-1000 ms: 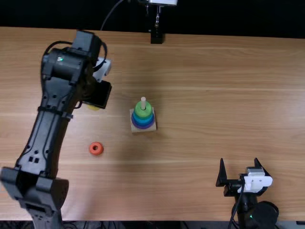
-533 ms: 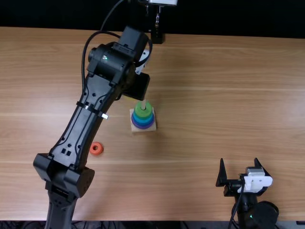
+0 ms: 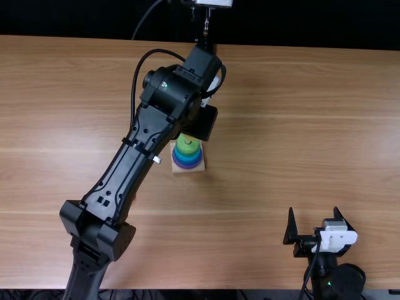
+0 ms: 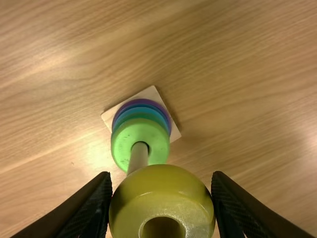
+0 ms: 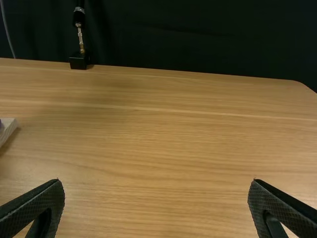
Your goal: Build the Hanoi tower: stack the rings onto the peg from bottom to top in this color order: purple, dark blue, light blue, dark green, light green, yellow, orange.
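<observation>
Ring stack [image 3: 187, 149]: purple at the bottom, then blues, dark green, smooth light green on top, on a square pale wooden base [image 3: 195, 170]; pale round peg [image 4: 138, 157] rising through.
Left gripper [image 3: 202, 122]: pinching the yellow ring [image 4: 161, 181], glossy and mustard-toned, over the stack.
Right gripper [image 3: 313, 212]: fingers spread wide, nothing between.
Table [image 3: 269, 131]: light brown, streaky grain, soft sheen.
Backdrop [image 3: 312, 25]: black, behind the far edge.

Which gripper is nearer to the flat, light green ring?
Left. The black left gripper is close above the ring; the black right gripper is far to its right.
</observation>
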